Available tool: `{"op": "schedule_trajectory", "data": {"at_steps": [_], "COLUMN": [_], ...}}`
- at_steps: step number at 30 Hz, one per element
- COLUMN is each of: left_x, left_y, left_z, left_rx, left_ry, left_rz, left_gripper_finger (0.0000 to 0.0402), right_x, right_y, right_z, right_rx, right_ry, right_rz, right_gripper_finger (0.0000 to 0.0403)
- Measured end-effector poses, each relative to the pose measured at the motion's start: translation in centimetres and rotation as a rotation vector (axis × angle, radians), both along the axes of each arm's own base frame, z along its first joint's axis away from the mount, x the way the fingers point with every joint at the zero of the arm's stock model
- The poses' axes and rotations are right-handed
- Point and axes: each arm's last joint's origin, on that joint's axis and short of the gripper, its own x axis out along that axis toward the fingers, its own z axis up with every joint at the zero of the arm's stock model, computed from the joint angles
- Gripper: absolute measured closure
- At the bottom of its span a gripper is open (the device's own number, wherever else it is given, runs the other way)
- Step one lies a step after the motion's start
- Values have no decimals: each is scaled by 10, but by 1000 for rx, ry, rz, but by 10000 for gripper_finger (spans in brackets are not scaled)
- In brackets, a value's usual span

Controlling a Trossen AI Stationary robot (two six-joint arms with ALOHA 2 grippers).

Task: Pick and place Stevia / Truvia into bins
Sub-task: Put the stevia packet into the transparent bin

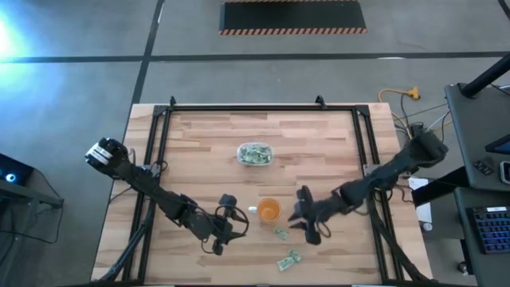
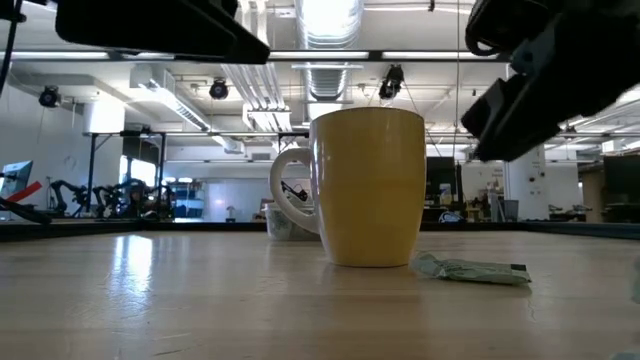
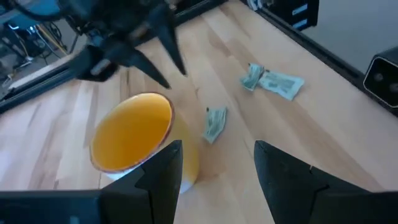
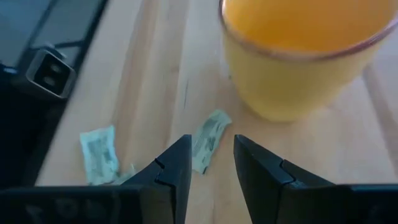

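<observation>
The right gripper (image 1: 307, 226) hovers low over the worktop (image 1: 207, 151) just right of the orange cup (image 1: 269, 210), its fingers a little apart and holding nothing. In the right wrist view the nearest Stevia sachet (image 4: 208, 142) lies directly ahead of that gap, flat on the wood, its long axis running roughly in line with the fingers and tilted slightly toward the cup; in the high view it (image 1: 280, 233) sits lower centre, just below the cup and left of the gripper. Two more sachets (image 1: 288, 260) lie near the bottom edge. The clear tub (image 1: 255, 154), already holding several sachets, stands above the cup at frame centre. The left gripper (image 1: 225, 227), also spread and empty, waits left of the cup. The right arm looks the better placed for the pick, probably needing a wrist turn to close across the sachet's short side.
</observation>
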Motion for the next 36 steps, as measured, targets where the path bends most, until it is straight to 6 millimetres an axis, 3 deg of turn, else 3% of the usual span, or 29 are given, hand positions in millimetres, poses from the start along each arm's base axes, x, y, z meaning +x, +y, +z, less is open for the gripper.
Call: {"op": "schedule_trajectory", "data": {"at_steps": [9, 16, 36], "left_x": [-4, -5, -6], "left_y": [3, 4, 5], "left_z": [-2, -4, -7], "left_rx": [8, 17, 21], "left_ry": [34, 45, 64], "left_rz": [33, 37, 60], "left_gripper_finger": [219, 219, 219], "right_x": [19, 34, 20], "right_y": [37, 46, 47], "right_z": [-33, -54, -57], "right_rx": [-60, -73, -153], "right_ry": [82, 146, 265], "right_rz": [-19, -61, -230], "right_gripper_finger": [299, 304, 337]}}
